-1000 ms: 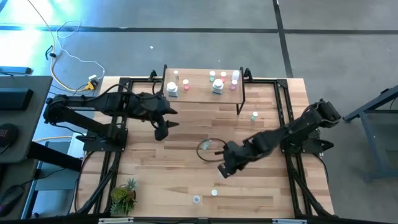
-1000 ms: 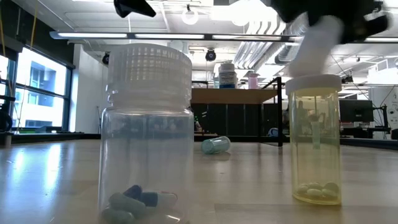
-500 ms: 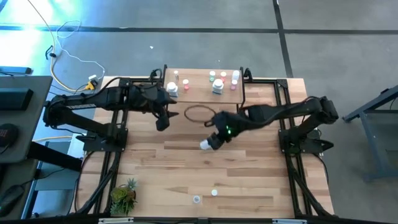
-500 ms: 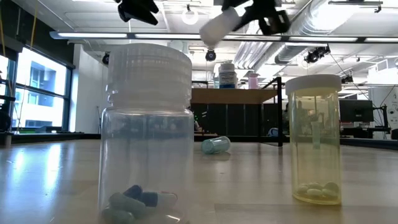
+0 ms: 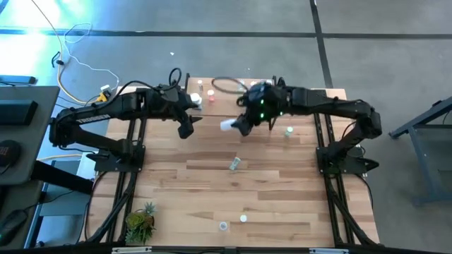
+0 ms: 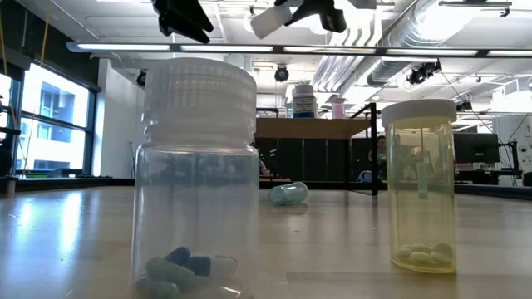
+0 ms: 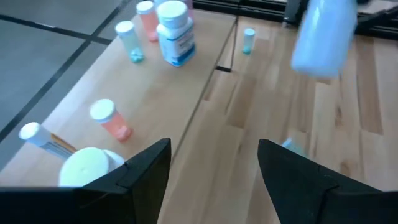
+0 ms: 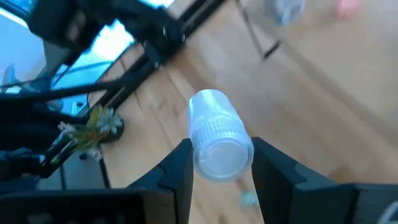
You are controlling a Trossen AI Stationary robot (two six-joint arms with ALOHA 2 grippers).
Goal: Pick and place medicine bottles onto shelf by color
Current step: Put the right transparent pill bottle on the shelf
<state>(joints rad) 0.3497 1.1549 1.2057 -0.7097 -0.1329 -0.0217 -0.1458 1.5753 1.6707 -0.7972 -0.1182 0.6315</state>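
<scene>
Presently, contents of the wooden surface (image 5: 212, 183) and shelf, itemised:

Right end effector (image 5: 235, 125): raised above the surface, just in front of the shelf's front edge. Its fingers (image 8: 177, 171) are clamped on a white bottle (image 5: 227, 125), held on its side with the ribbed cap (image 8: 222, 152) toward the wrist camera. The same bottle shows high in the low view (image 6: 268, 22) and as a pale blur in the left wrist view (image 7: 323, 34).

Left end effector (image 5: 186, 130): above the surface by the shelf's left front corner, fingers (image 7: 146, 168) spread apart, holding nothing.

Shelf (image 5: 224, 106): light-wood board at the far edge of the surface. On it, per the left wrist view: a large white bottle with blue label (image 7: 175, 31), a small green-tinted vial (image 7: 129, 41), a pink vial (image 7: 147, 17) behind them, a second pink vial (image 7: 111, 119) nearer the camera, a thin white tube with an orange label (image 7: 43, 140), and a broad white cap (image 7: 90, 167) just beside the left finger.

Loose items on the surface: one green-capped vial (image 5: 234, 164) lying on its side near the middle; one upright green vial (image 5: 289, 131) to the right of the shelf's leg; two small bottles at the near edge, one clear with blue capsules (image 6: 198, 178), one yellowish with a white cap (image 6: 419, 184).

Potted plant (image 5: 141, 220): near left corner of the surface.
</scene>
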